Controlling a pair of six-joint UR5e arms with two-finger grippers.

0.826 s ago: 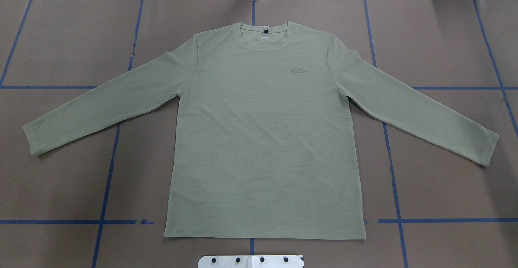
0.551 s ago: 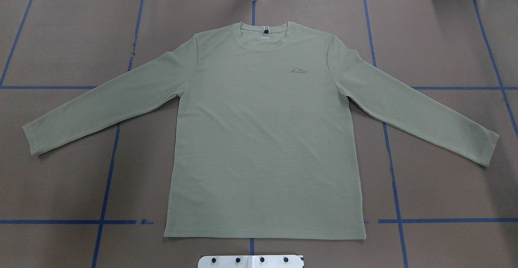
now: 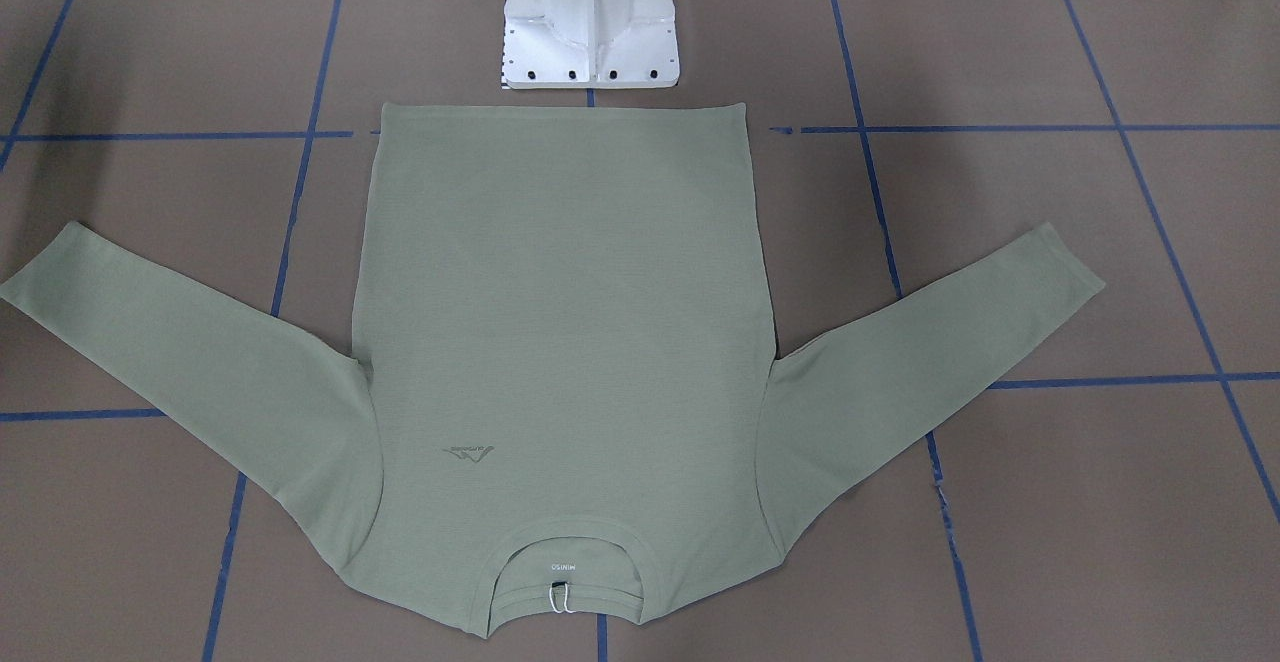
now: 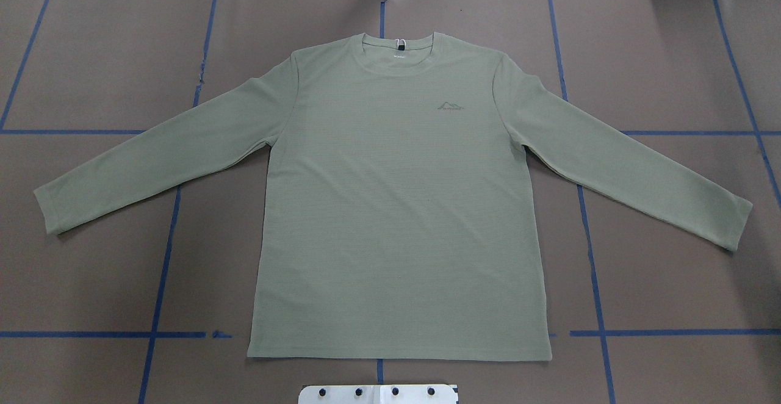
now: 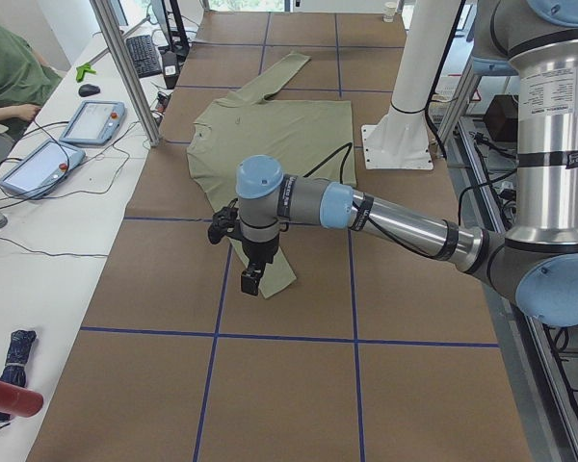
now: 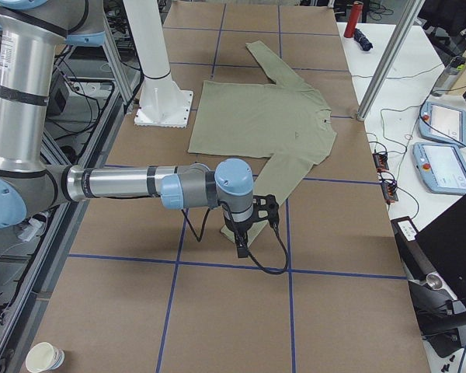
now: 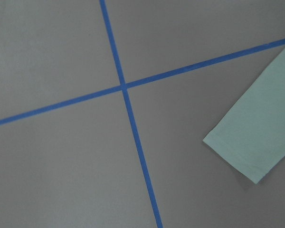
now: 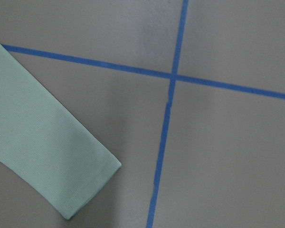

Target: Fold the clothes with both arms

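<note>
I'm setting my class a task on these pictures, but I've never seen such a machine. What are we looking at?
A robot with two jointed limbs, left arm and right arm. Two pictures look down on the table, two look along it from its ends, two come from cameras on the wrists. A green long-sleeved shirt lies flat, sleeves spread, on the brown table marked with blue tape. The left end effector and the right end effector each hang near a sleeve cuff. Nothing is held; the shirt lies untouched.

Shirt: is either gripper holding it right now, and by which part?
Nothing is held. The shirt lies flat, its left cuff and right cuff bare on the table; the left gripper and right gripper hang clear of it.
</note>
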